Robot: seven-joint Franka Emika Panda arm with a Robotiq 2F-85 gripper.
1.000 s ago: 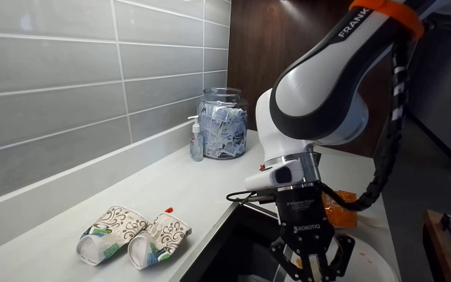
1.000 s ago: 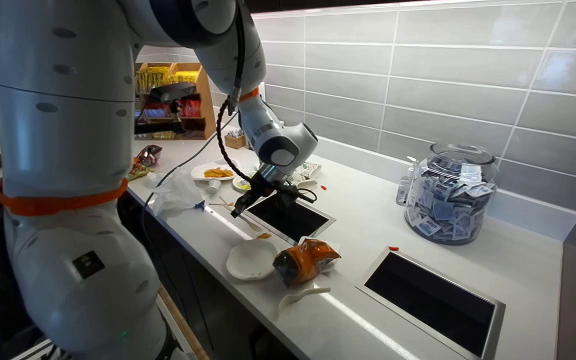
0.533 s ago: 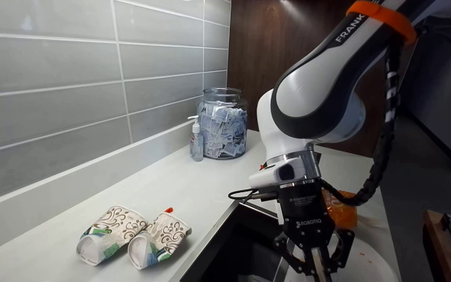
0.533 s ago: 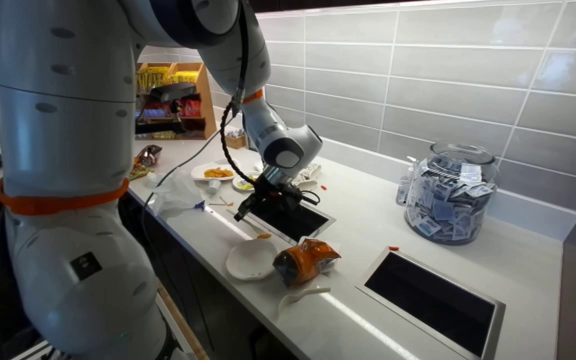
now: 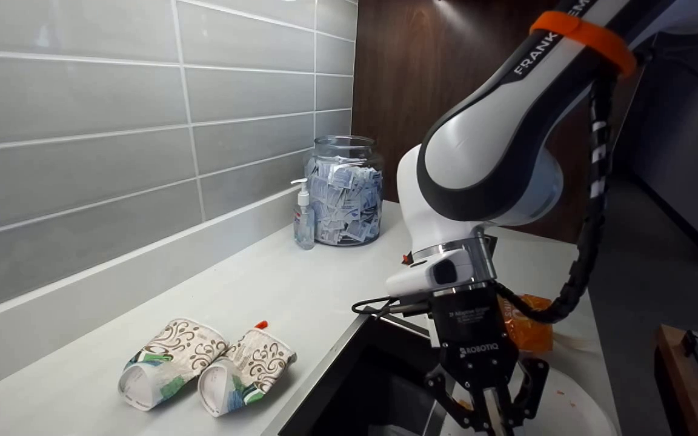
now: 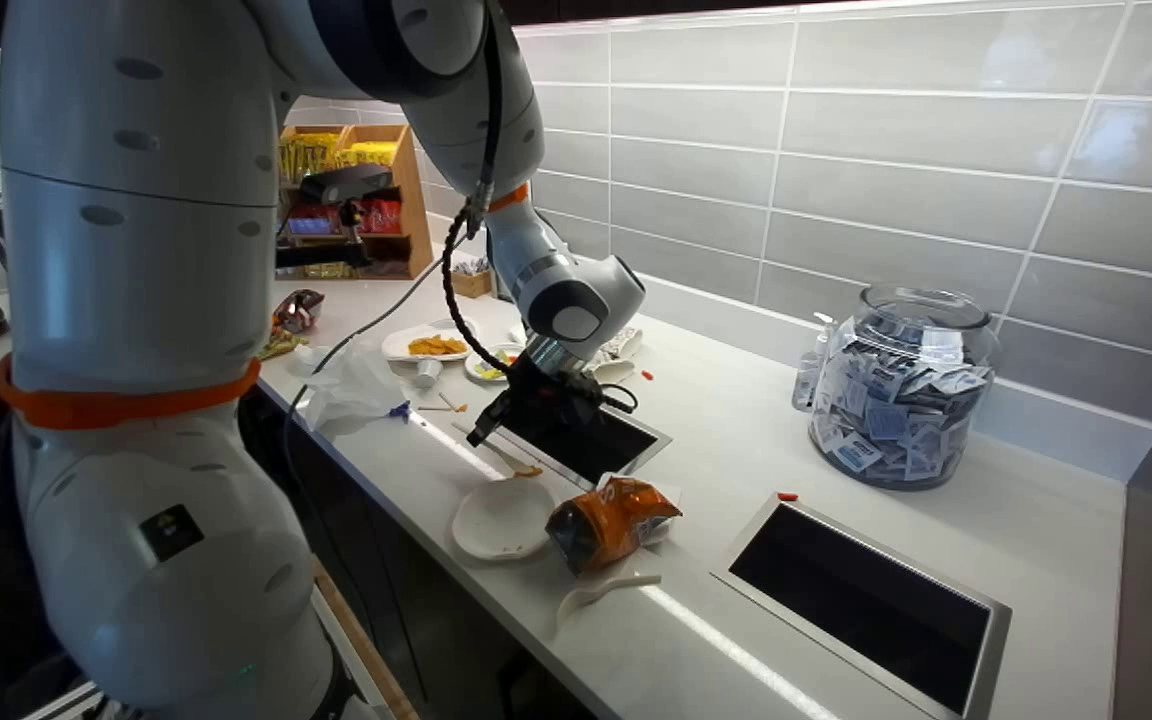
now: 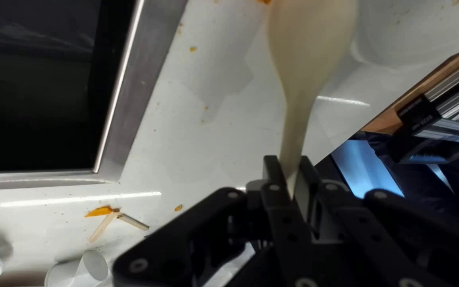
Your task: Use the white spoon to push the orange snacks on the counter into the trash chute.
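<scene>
1. Cream-white, long-handled spoon reaches out over the smooth pale countertop, its handle and most of its bowl plain in the wrist view; in an exterior view only a length of handle shows.
2. Black two-fingered gripper has its fingers close together, pinching the spoon's handle from both sides.
3. Dark rectangular metal-rimmed opening lies beside the spoon, one corner close up in the wrist view.
4. Small orange chip piece is at the bowl's end in an exterior view, near a round white plate; whether spoon and chip touch cannot be told.
5. Shiny orange snack bag lies just beside that plate, in full; a ribbed black cable covers part of it in an exterior view.
</scene>
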